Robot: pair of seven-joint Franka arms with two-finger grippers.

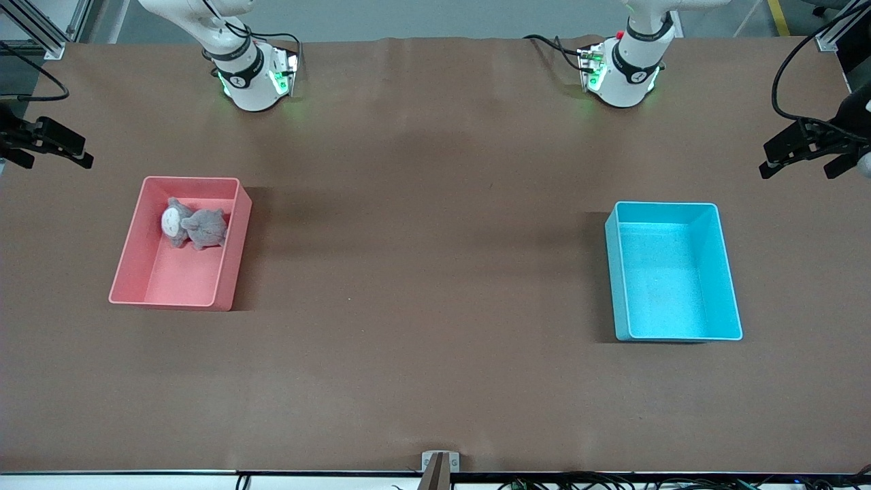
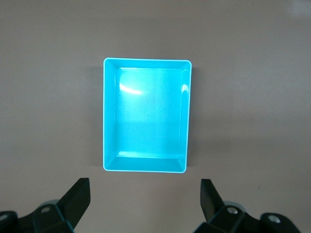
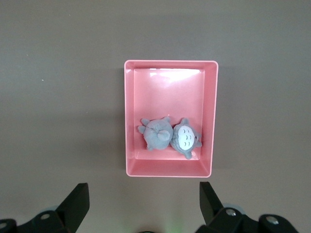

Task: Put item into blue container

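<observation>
The blue container stands empty toward the left arm's end of the table; the left wrist view looks straight down into the blue container. Two grey plush toys, one with a white patch, lie in a pink bin toward the right arm's end. In the right wrist view the toys rest against one short wall of the pink bin. My left gripper hangs high and open, holding nothing. My right gripper is likewise high, open and holding nothing.
Both arm bases stand along the table edge farthest from the front camera. Brown tabletop lies between the two bins. A small bracket sits at the table edge nearest the front camera.
</observation>
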